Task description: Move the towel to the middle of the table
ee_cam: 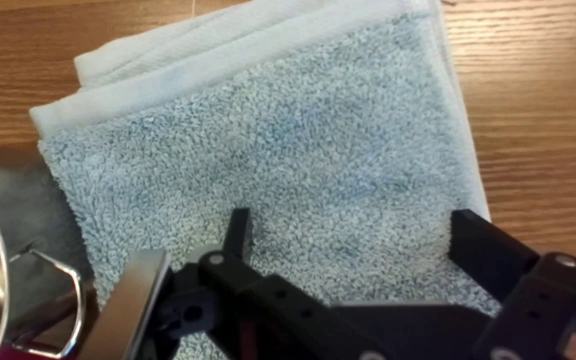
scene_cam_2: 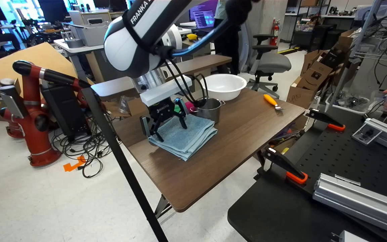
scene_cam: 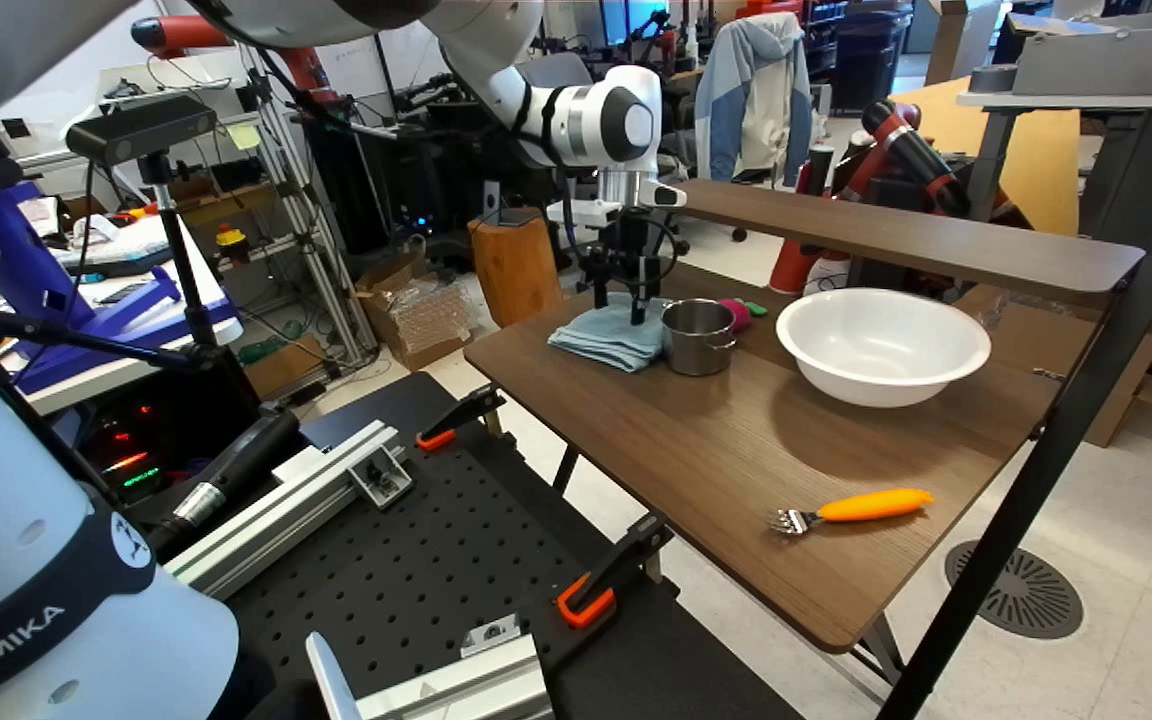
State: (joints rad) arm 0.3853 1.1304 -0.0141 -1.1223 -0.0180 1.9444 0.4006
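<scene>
Dark brown wooden table is shown, raised shelf fixed along the back. Folded blue-grey towel is laid flat toward one end, right beside a metal pot; pink object partly hidden by pot. Gripper is held over towel, fingers spread wide, nothing gripped; contact can't be told. White bowl and orange-handled fork are placed toward opposite end. Black perforated bench is set alongside. Room cluttered: red robot arm, tangled cables on pale floor, grey office chair, cardboard boxes stacked.
</scene>
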